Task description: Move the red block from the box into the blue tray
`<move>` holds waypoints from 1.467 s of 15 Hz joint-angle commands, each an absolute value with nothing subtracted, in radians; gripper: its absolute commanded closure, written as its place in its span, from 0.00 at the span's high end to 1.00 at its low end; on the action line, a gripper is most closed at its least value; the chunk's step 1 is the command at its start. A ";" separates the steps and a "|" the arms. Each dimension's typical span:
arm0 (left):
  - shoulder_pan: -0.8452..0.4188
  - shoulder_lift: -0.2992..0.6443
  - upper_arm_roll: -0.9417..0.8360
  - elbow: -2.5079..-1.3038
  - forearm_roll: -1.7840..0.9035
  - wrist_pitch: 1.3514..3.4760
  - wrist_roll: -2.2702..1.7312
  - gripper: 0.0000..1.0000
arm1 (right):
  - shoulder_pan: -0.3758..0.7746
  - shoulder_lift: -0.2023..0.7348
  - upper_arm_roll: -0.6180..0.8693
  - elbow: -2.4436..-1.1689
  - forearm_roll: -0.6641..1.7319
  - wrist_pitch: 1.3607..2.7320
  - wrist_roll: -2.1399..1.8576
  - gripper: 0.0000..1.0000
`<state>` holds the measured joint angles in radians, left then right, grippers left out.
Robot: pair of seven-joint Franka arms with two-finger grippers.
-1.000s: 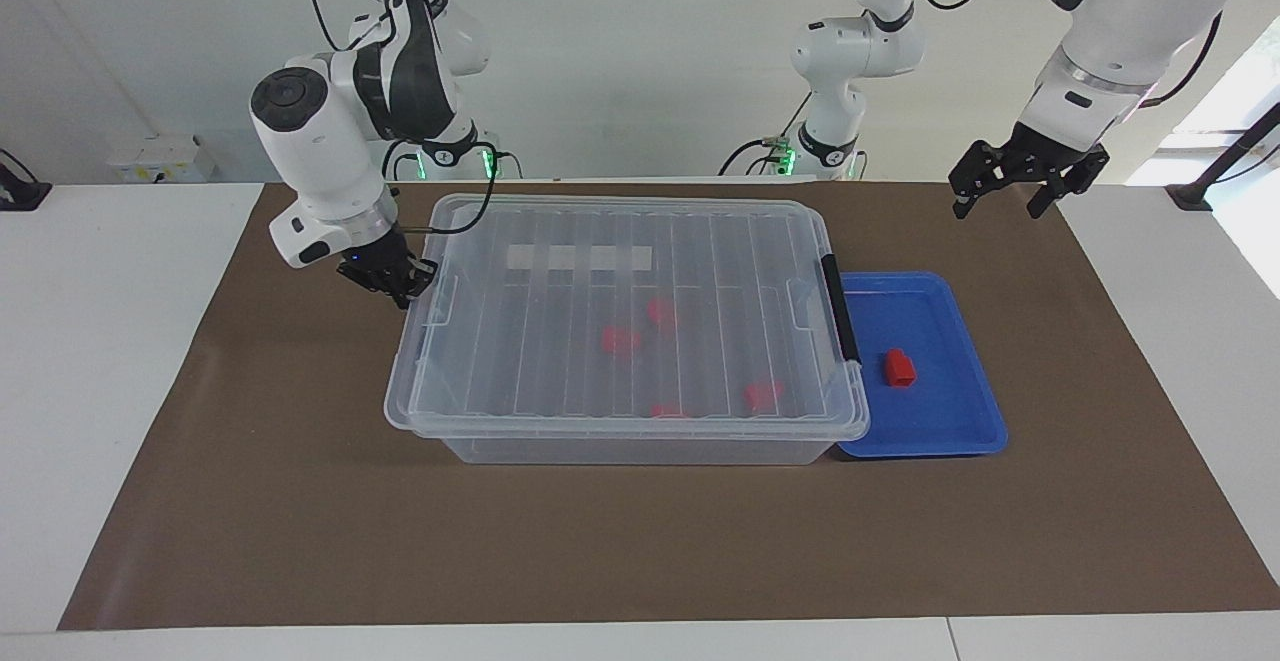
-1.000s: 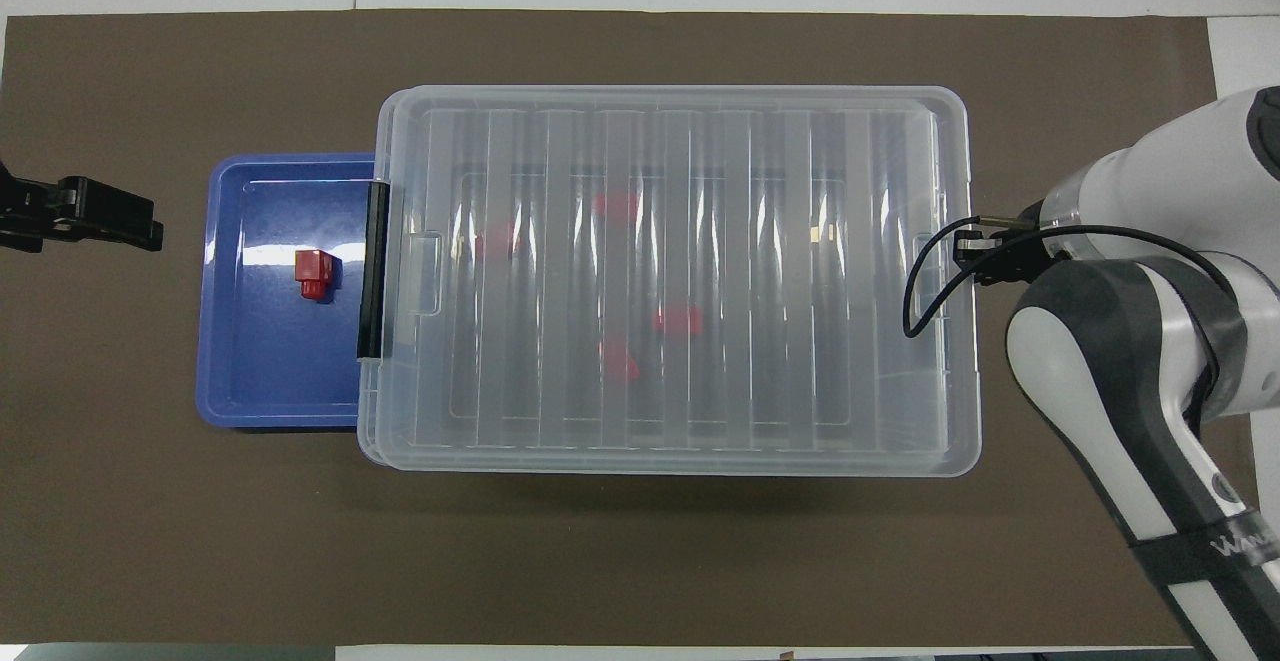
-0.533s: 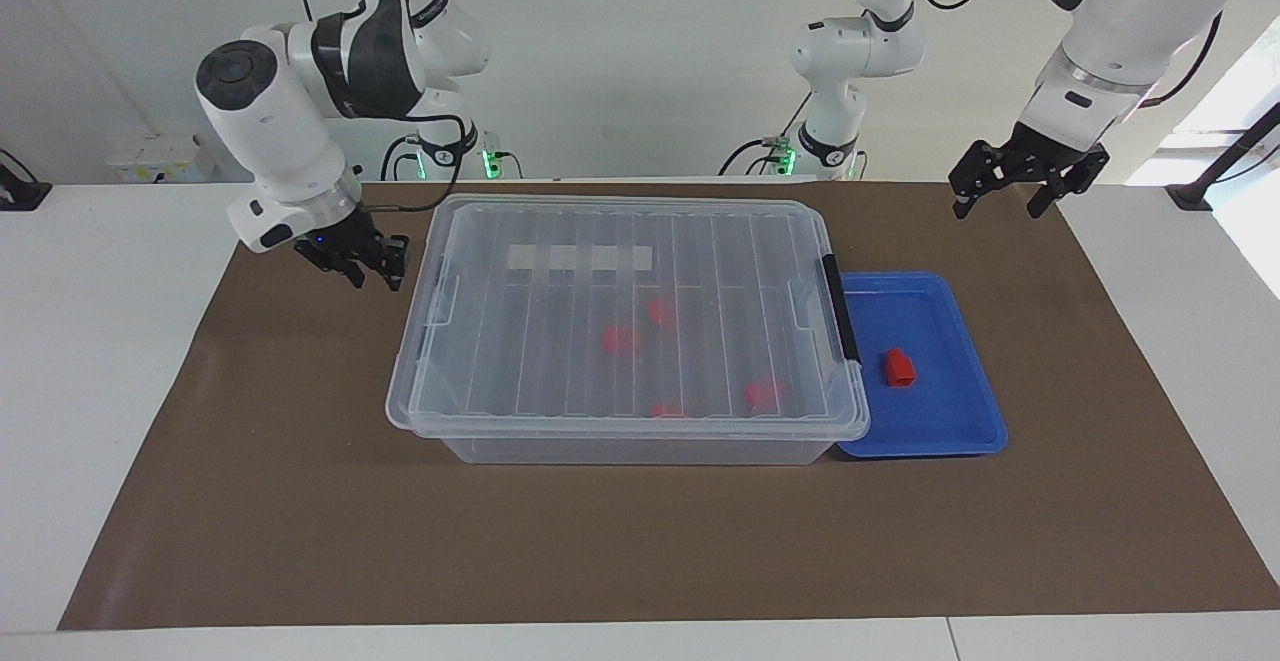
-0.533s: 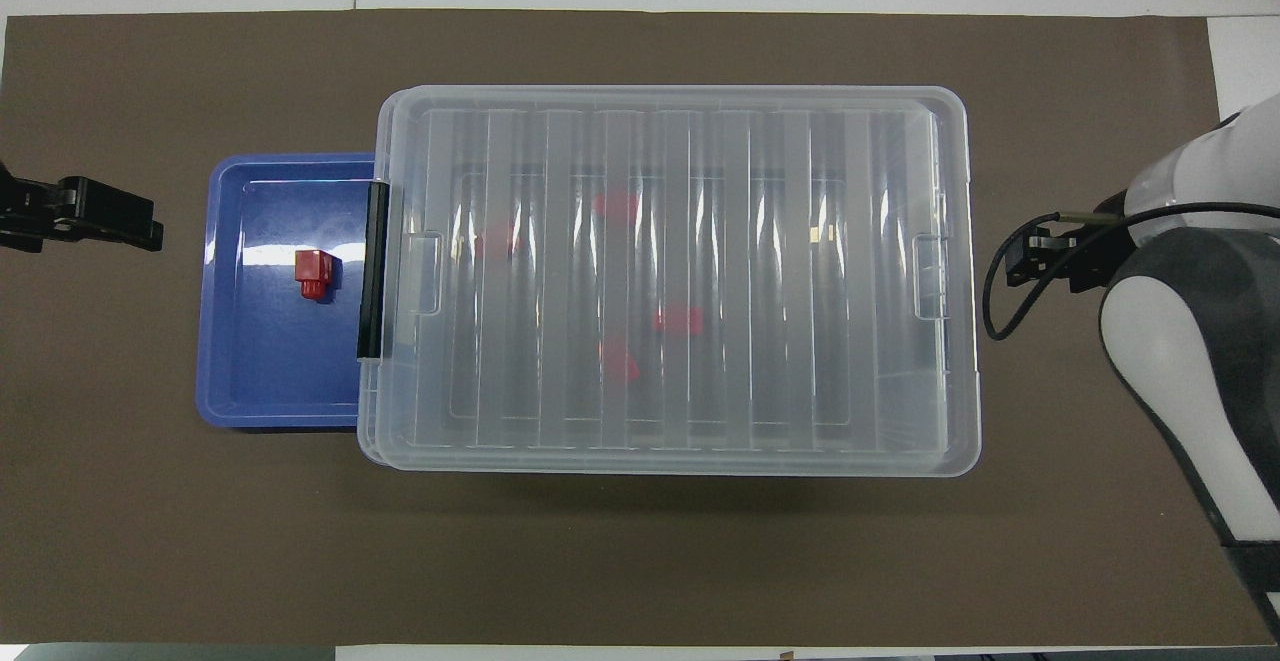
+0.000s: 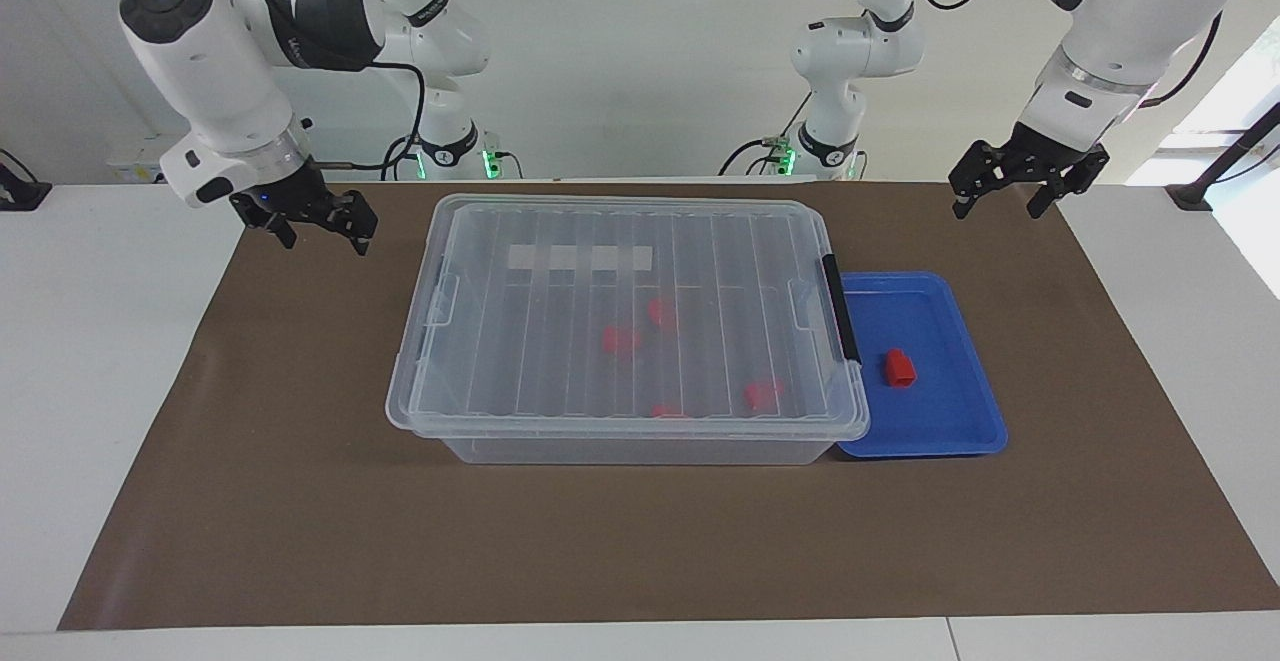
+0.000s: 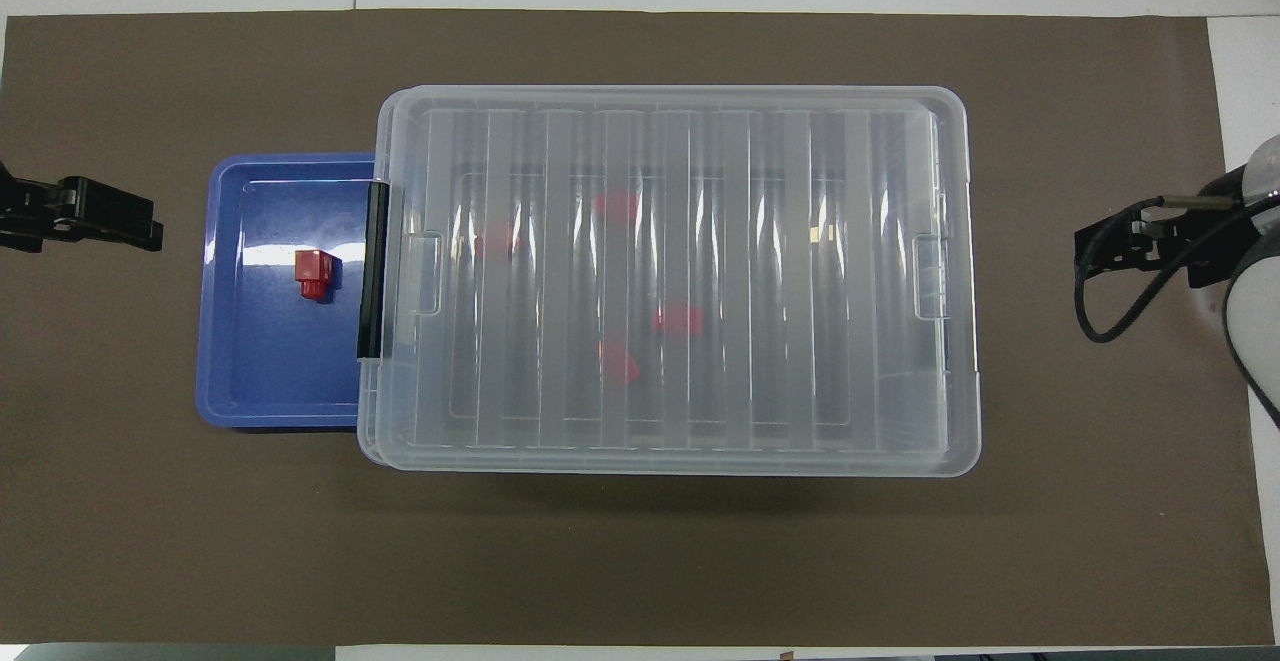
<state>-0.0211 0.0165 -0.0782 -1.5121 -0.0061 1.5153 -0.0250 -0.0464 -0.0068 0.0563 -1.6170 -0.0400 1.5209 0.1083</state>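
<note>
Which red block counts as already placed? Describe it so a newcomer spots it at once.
Start at the big clear box mid-table, then go to the blue tray tucked against its black-latched end, toward the left arm's end. The red block lies alone and uncovered in that tray; its lookalikes all sit under the box's closed lid.

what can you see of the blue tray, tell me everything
The blue tray is a shallow rectangle of glossy plastic with rounded corners and a raised rim. It lies flat on the brown mat, at the left arm's end of the clear box, whose lid edge and black latch overlap its rim. One red block lies inside. No claw touches it.
</note>
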 commanded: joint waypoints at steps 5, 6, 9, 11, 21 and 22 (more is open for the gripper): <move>-0.020 0.011 -0.075 -1.517 -0.015 1.502 -0.025 1.00 | -0.038 0.017 0.048 -1.555 -0.037 1.466 0.101 1.00; -0.020 0.011 -0.075 -1.517 -0.015 1.502 -0.025 1.00 | -0.038 0.014 0.046 -1.560 -0.035 1.473 0.101 1.00; -0.020 0.011 -0.075 -1.517 -0.015 1.502 -0.025 1.00 | -0.040 0.014 0.018 -1.566 -0.012 1.467 0.101 1.00; -0.020 0.011 -0.075 -1.517 -0.015 1.502 -0.025 1.00 | -0.040 0.014 -0.003 -1.563 0.000 1.465 0.101 1.00; -0.020 0.011 -0.075 -1.517 -0.015 1.502 -0.025 1.00 | -0.038 0.017 0.005 -1.554 -0.014 1.474 0.095 1.00; -0.020 0.011 -0.075 -1.517 -0.015 1.502 -0.025 1.00 | -0.038 0.017 0.005 -1.554 -0.014 1.474 0.095 1.00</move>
